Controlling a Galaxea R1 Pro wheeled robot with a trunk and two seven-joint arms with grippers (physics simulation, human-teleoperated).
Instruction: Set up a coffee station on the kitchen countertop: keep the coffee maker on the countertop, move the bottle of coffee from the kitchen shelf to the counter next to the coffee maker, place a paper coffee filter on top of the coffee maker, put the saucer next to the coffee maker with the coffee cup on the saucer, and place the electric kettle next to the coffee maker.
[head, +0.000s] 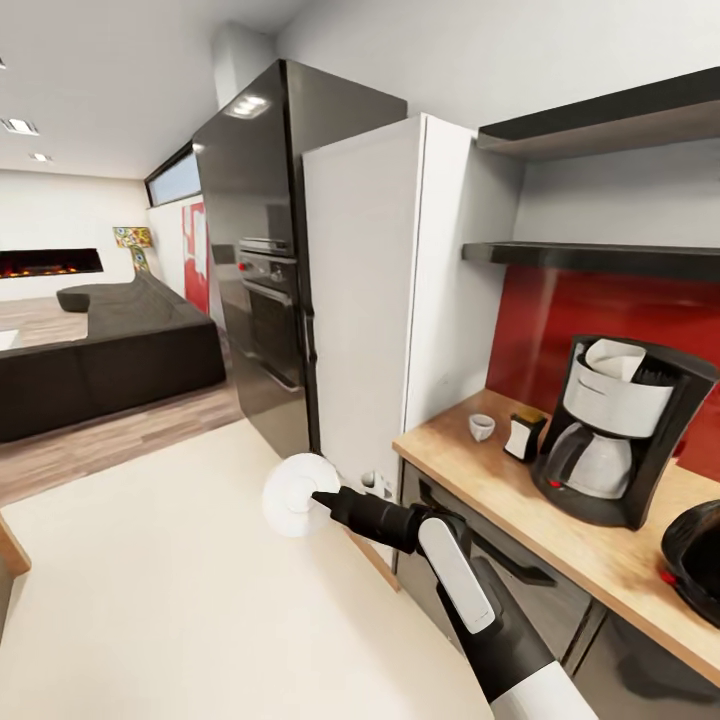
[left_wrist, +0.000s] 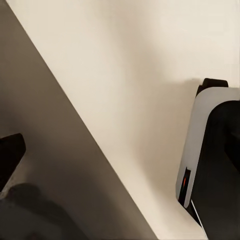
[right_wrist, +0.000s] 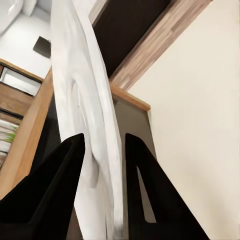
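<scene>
The right claw (head: 318, 497) pinches the saucer (head: 297, 495) by its rim, the plate standing on edge out over the floor, off the end of the countertop (head: 560, 520). The left claw's state cannot be told. Beyond the claw stand the cup (head: 482, 427), coffee jar (head: 524, 435) and coffee maker (head: 615, 430). The thin edge grip could slip, dropping the saucer; a wide swing might knock the cup.

On the kitchen countertop (head: 470, 455) the coffee cup (head: 481, 427), the bottle of coffee (head: 524, 435) and the coffee maker (head: 620, 430) (paper coffee filter (head: 614, 358) in its top) stand left to right, the electric kettle (head: 697, 560) nearest, the saucer (head: 298, 494) out over the floor.
</scene>
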